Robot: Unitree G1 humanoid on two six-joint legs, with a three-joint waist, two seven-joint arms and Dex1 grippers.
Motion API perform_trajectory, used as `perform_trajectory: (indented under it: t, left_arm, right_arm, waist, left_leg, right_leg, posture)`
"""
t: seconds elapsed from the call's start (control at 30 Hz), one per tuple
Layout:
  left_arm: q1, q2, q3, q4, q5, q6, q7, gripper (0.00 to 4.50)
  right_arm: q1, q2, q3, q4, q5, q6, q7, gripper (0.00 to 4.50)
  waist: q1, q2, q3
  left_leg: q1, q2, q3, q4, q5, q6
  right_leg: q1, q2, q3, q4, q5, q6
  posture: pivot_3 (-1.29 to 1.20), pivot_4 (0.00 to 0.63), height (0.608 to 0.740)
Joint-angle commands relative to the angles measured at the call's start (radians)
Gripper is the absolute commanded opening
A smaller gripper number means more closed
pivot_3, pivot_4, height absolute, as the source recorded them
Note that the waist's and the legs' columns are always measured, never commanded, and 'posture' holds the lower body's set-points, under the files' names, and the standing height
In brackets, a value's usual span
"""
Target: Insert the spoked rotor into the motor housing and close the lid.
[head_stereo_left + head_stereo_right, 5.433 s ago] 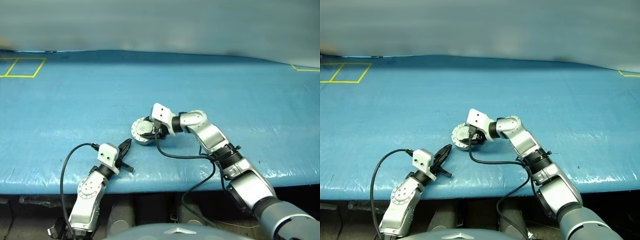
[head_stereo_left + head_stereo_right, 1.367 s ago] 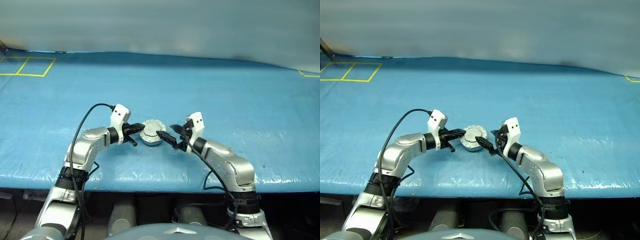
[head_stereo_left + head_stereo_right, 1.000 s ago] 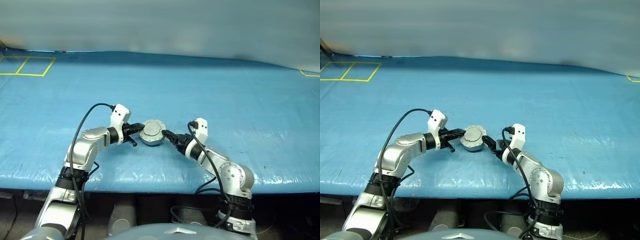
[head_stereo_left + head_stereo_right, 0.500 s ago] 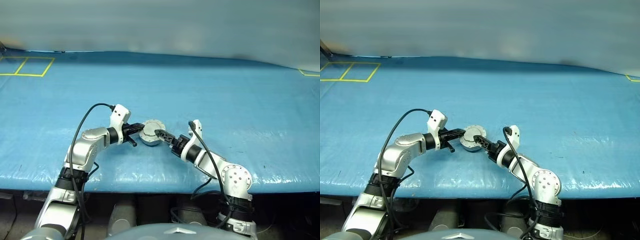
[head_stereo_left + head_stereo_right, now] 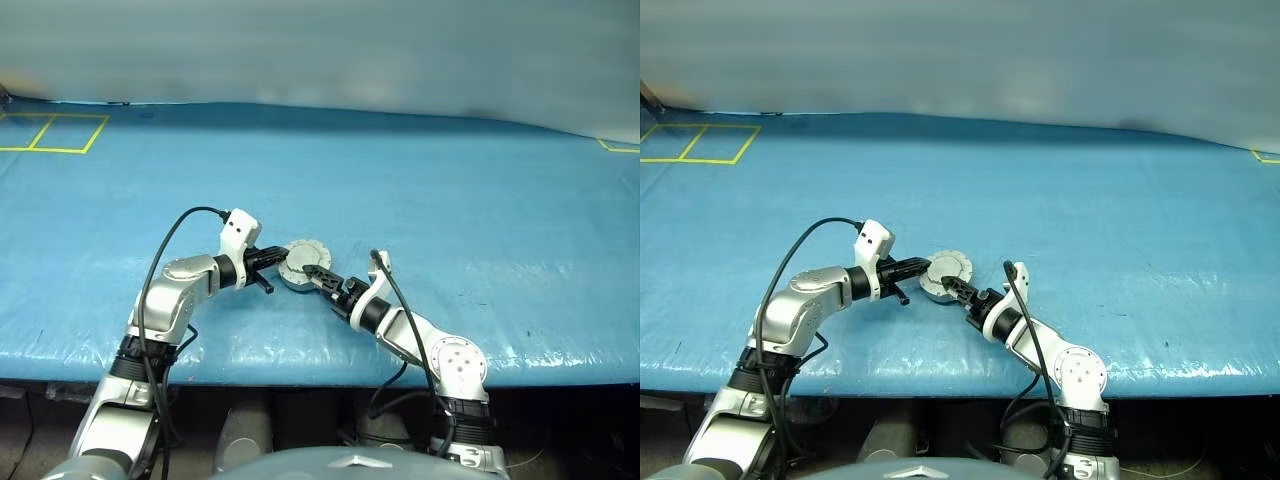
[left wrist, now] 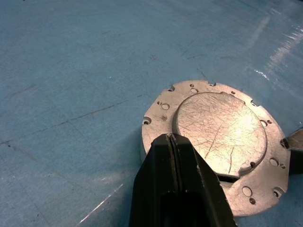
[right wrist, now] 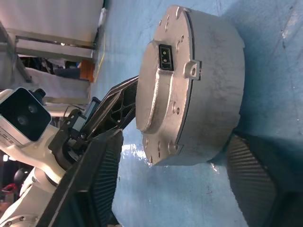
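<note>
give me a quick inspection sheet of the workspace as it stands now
surface: blue table cover, wrinkled and glossy, with yellow marked squares at the far left corner
job's things: motor housing stands on the cover with the lid closed flat on it; spoked rotor not visible
clutter: nothing seen
grippers: left tool shut, its tips resting on the lid's edge; right tool open, one finger on each side of the housing
cables: a black cable loops over the left arm; another runs along the right forearm
surroundings: blurred pale background behind the table
</note>
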Motion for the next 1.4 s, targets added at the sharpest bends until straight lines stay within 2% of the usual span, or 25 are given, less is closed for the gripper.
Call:
perform_trajectory:
  t: [0.03, 0.13, 0.17, 0.53, 0.87, 1.27, 1.3, 1.4]
  left_arm:
    - [0.028, -0.002, -0.039, 0.024, 0.017, 0.023, -0.003, 0.0]
    - [0.031, -0.002, -0.04, 0.028, 0.018, 0.02, -0.004, 0.0]
    - [0.032, -0.003, -0.04, 0.029, 0.019, 0.019, -0.005, 0.0]
    - [0.028, -0.009, -0.044, 0.04, 0.024, 0.014, -0.011, 0.0]
    - [0.023, -0.01, -0.049, 0.043, 0.027, 0.015, -0.013, 0.0]
    - [0.036, -0.005, -0.051, 0.034, 0.029, 0.016, -0.013, 0.0]
    - [0.037, -0.005, -0.05, 0.034, 0.029, 0.016, -0.013, 0.0]
    - [0.037, -0.004, -0.048, 0.03, 0.029, 0.019, -0.012, 0.0]
  right_arm:
    - [0.028, 0.109, 0.039, -0.027, 0.065, -0.011, -0.002, 2.29]
    - [0.049, 0.094, 0.061, -0.034, 0.079, -0.011, -0.011, 1.29]
    - [0.054, 0.09, 0.067, -0.034, 0.083, -0.014, -0.014, 1.22]
    - [0.076, 0.094, 0.087, -0.037, 0.068, -0.105, -0.044, 1.22]
    - [0.083, 0.089, 0.088, -0.04, 0.117, -0.187, -0.045, 1.22]
    - [0.073, 0.084, 0.113, -0.038, 0.042, -0.243, -0.007, 1.22]
    - [0.072, 0.087, 0.111, -0.036, 0.04, -0.251, -0.004, 1.96]
    - [0.061, 0.099, 0.102, -0.027, 0.046, -0.285, -0.011, 2.92]
  waist:
    - [0.0, 0.0, 0.0]
    - [0.0, 0.0, 0.0]
    - [0.0, 0.0, 0.0]
    - [-0.001, 0.0, 0.0]
    - [-0.001, 0.0, 0.0]
    - [-0.002, 0.0, 0.0]
    - [-0.002, 0.0, 0.0]
    - [0.0, 0.0, 0.0]
  left_leg:
    - [0.0, 0.0, 0.0, 0.0, 0.0, 0.0]
    - [0.0, 0.0, 0.0, -0.001, 0.0, 0.0]
    - [0.0, 0.0, 0.0, -0.001, 0.0, 0.0]
    - [0.0, 0.0, 0.0, -0.001, 0.0, 0.0]
    - [0.0, 0.0, 0.0, -0.001, 0.0, 0.0]
    - [0.0, 0.0, 0.0, -0.001, 0.0, 0.0]
    - [0.0, 0.0, 0.0, -0.001, 0.0, 0.0]
    - [-0.001, 0.0, 0.0, -0.001, 0.0, 0.0]
  right_leg:
    - [0.0, 0.0, 0.0, 0.0, 0.0, 0.0]
    - [0.0, 0.0, 0.0, 0.0, 0.0, 0.0]
    - [0.0, 0.0, 0.0, 0.0, 0.0, 0.0]
    - [-0.003, 0.0, 0.0, -0.001, 0.0, 0.0]
    - [-0.003, 0.0, 0.001, -0.001, 0.0, 0.0]
    - [-0.003, 0.0, 0.001, 0.0, 0.0, 0.0]
    - [-0.004, 0.0, 0.001, 0.0, 0.0, 0.0]
    - [-0.004, 0.0, 0.002, 0.0, 0.0, 0.0]
  posture:
    - [0.0, 0.15, 0.74]
    - [0.0, 0.15, 0.74]
    - [0.0, 0.15, 0.74]
    - [0.0, 0.15, 0.74]
    - [0.0, 0.15, 0.74]
    - [0.0, 0.15, 0.74]
    - [0.0, 0.15, 0.74]
    - [0.0, 0.15, 0.74]
